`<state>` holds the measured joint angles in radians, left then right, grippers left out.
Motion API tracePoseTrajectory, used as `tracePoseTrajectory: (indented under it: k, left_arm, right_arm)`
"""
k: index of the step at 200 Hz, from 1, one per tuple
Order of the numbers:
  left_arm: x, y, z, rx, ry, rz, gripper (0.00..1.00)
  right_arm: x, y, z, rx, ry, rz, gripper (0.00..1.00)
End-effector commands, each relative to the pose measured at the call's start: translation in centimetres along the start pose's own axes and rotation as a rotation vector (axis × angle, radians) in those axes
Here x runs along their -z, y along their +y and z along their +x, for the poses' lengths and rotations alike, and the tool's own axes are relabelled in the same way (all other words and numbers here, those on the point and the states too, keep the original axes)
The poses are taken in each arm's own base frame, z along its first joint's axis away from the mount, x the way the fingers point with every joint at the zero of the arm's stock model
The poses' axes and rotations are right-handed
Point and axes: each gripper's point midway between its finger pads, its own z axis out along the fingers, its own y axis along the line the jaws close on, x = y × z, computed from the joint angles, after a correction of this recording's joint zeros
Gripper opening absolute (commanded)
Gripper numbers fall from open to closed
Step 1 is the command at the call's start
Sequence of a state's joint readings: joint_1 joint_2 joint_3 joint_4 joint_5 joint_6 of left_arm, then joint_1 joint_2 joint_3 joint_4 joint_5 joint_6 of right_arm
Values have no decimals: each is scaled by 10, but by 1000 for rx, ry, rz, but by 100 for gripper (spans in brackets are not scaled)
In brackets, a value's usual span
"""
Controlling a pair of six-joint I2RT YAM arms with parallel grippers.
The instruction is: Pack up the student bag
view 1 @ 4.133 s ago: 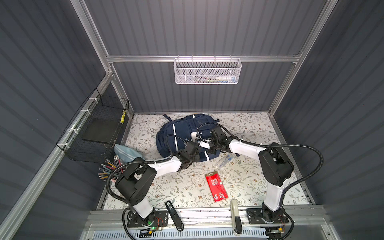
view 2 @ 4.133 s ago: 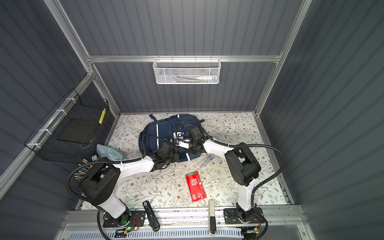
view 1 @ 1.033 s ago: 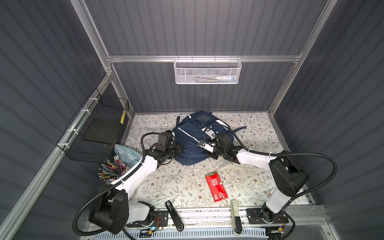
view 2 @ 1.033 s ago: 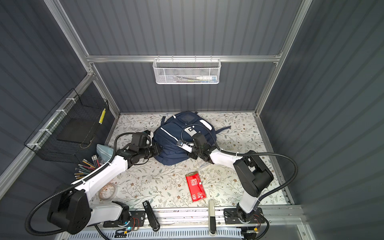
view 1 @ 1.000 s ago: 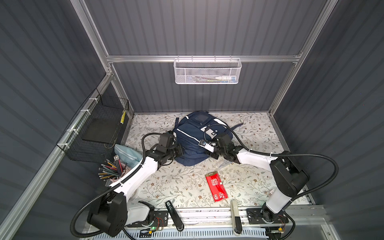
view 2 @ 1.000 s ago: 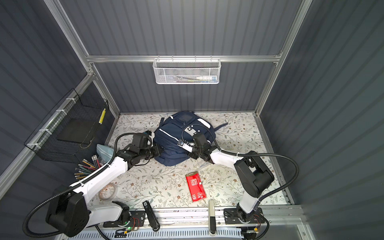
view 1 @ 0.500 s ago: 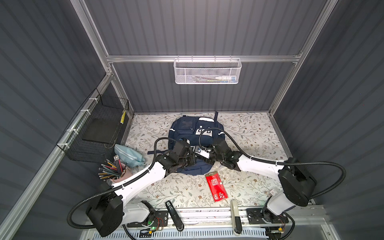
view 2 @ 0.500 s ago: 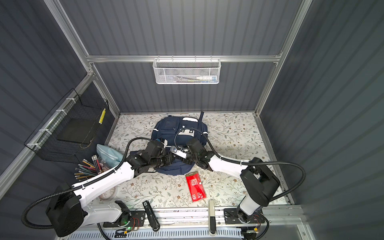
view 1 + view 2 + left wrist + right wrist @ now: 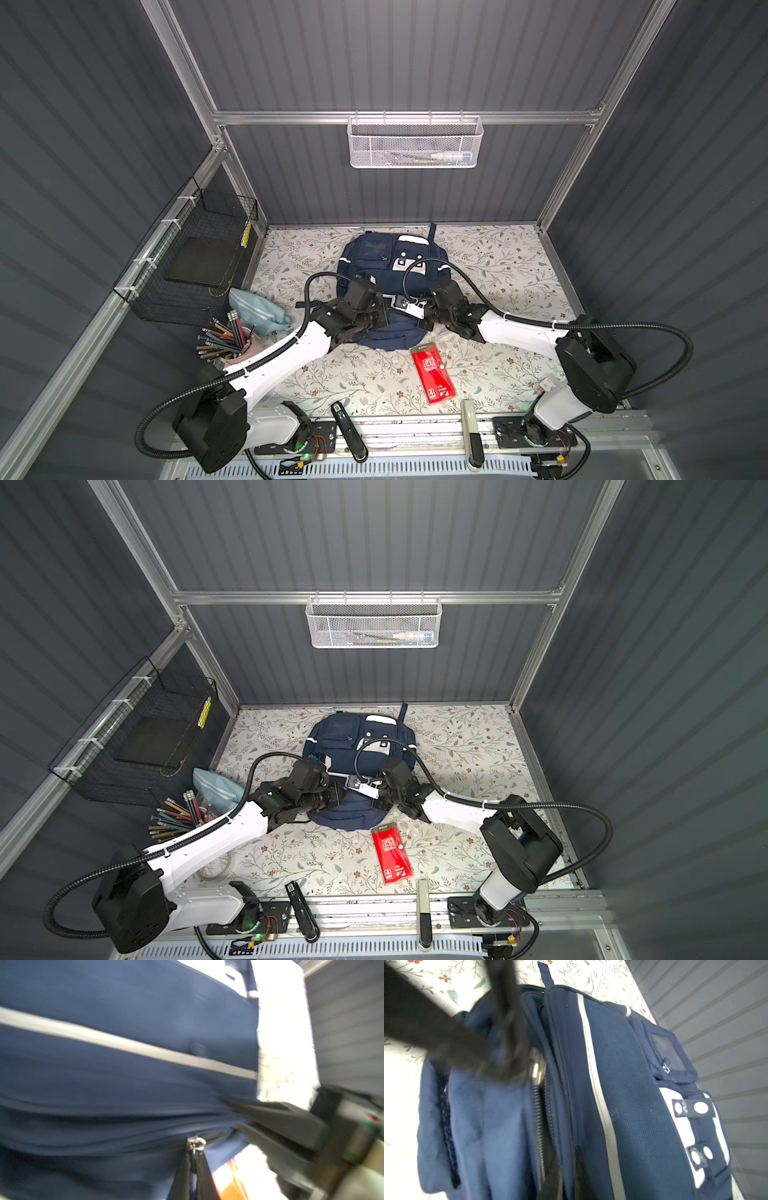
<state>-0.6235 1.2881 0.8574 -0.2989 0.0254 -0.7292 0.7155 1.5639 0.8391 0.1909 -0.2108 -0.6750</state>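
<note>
Backpack (image 9: 376,257) flat on the table (image 9: 498,266), centre-back; your left gripper (image 9: 384,321) and right gripper (image 9: 422,319) each pinch its near end by the zip (image 9: 537,1105), fingers pressed together; red packet (image 9: 433,372), pencils (image 9: 220,336) and blue pouch (image 9: 257,309) lie outside; packing seemingly barely begun.

Top views overhead, near-identical, wrist cameras close on student bag (image 9: 633,1105)

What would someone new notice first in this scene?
A navy backpack lies on the flowered table, centred toward the back, with the left gripper and right gripper both shut on its near edge by the zip. A red packet lies just in front of it, and a cup of pencils stands at the table's left edge.
</note>
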Motion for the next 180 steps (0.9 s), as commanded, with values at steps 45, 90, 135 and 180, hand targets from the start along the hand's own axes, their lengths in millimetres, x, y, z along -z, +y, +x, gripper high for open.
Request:
tracePoseTrajectory:
  k: [45,90,135,180]
  left_arm:
    - [3,128,-83,34,-157,-281,0]
    - [21,36,-72,-43,-141,-29,0]
    - [18,-13,-29,-27,-70,109,0]
    - [2,-65,-14,-67,-14,214,0]
  right_arm:
    - [29,-57,32,-115,-7,108,0]
    - [5,-111,47,-140,112,256,26]
    - [39,-65,5,-220,-5,143,57]
    - [35,-7,-19,-103,-39,41,66]
